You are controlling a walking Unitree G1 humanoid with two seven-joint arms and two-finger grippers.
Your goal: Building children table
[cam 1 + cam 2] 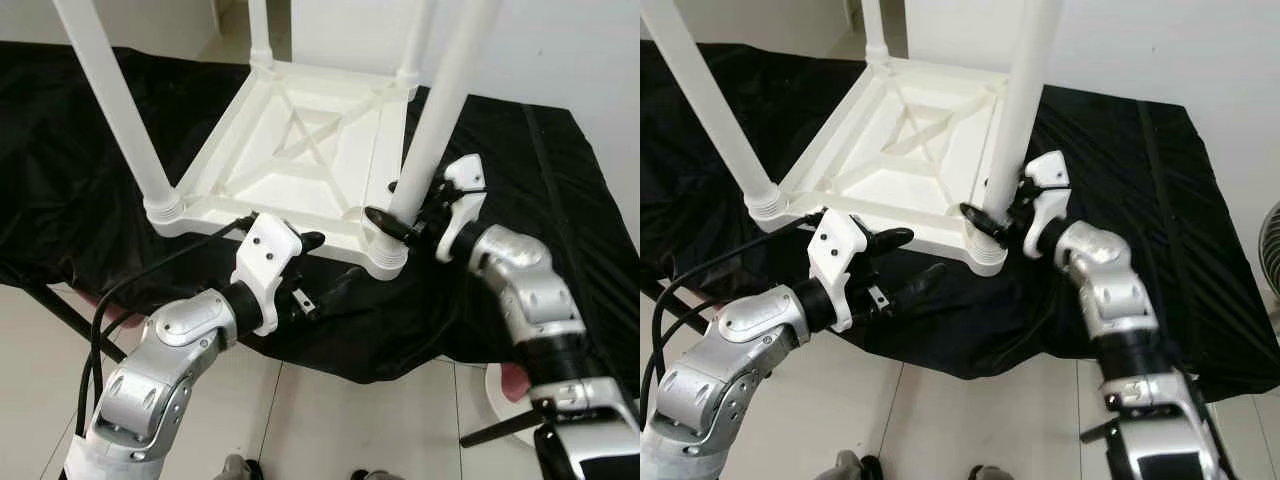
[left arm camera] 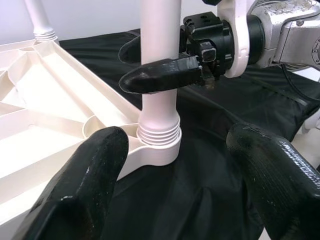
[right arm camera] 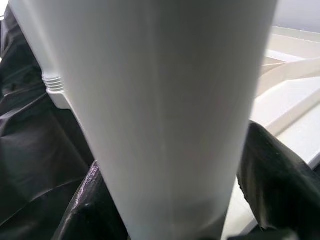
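Silver jointed arms, white wrist housings, black-fingered left tool (image 1: 305,270) trailing a black cable (image 1: 120,290).

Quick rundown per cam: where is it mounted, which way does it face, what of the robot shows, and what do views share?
Left eye: head, looking forward and down at the upturned white table on black cloth; both silver arms show.
Right eye: same scene, slightly offset.
Left wrist: along the open left end effector toward the near table leg; the right end effector grips it.
Right wrist: pressed against that leg, black fingers either side.
Shared: all views show that leg.
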